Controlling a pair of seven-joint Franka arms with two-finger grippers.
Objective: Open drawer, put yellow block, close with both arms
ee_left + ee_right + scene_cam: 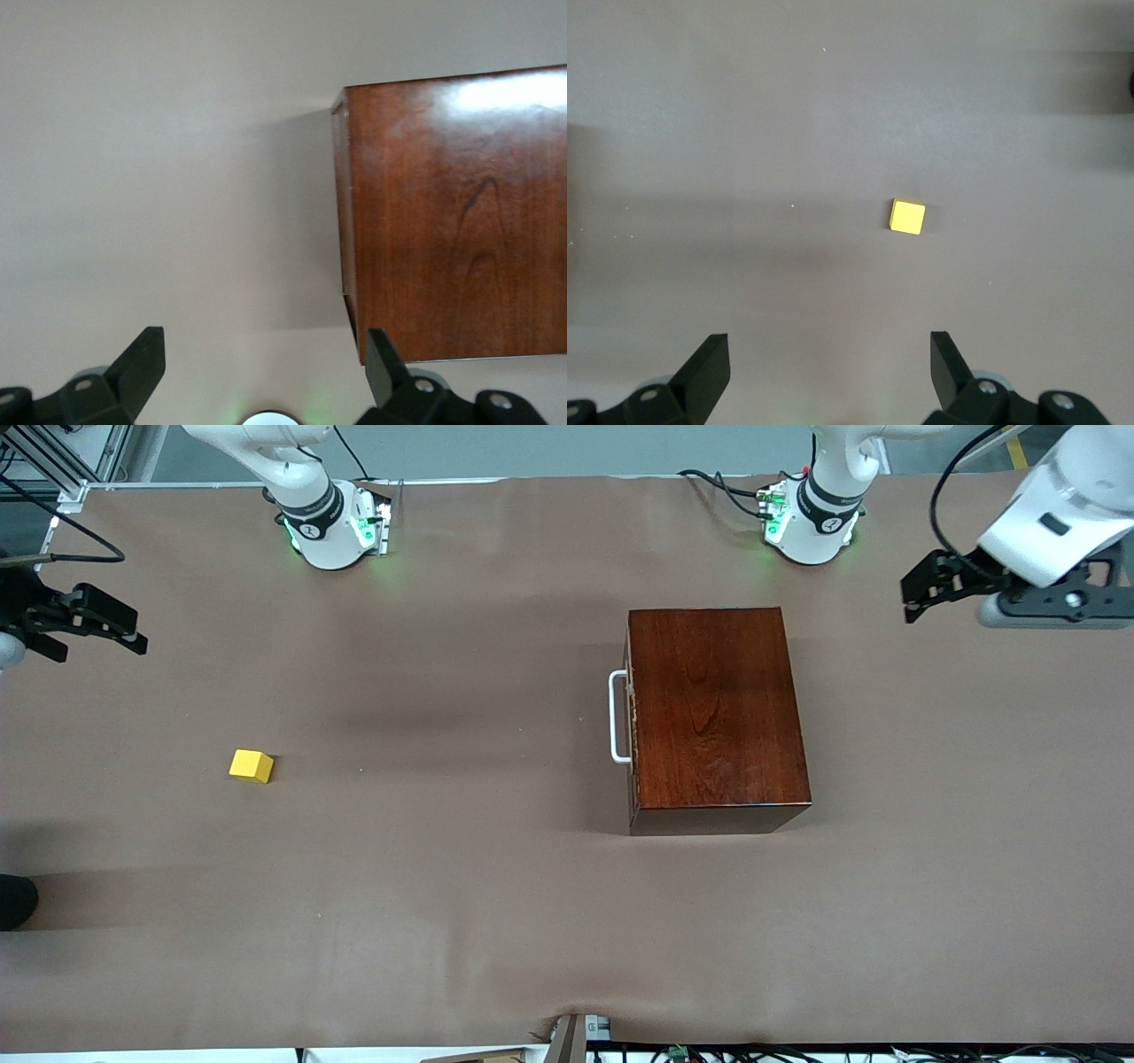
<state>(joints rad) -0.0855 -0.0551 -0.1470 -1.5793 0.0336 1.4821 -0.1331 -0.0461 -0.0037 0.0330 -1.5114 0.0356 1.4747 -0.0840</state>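
Drawer [631,717] sits fully shut inside the glossy dark-red wooden box [713,713], its white U-shaped handle [617,717] standing out from the box face that looks toward the right arm's end of the table [496,921]. Taking the box as the landmark, the yellow block [252,765] lies on the bare brown tabletop well apart from it, toward the right arm's end and a little nearer to the front camera than the handle. The left gripper [921,589] hangs in the air out past the box toward the left arm's end of the table, touching nothing; its wrist view shows its two black fingers [142,359] spread wide with only tabletop between them and the box top just beside one finger. The right gripper [120,633] hangs over the table edge much farther from the box than the block is, its fingers [709,367] likewise spread apart and empty, the block lying on the table ahead of them.
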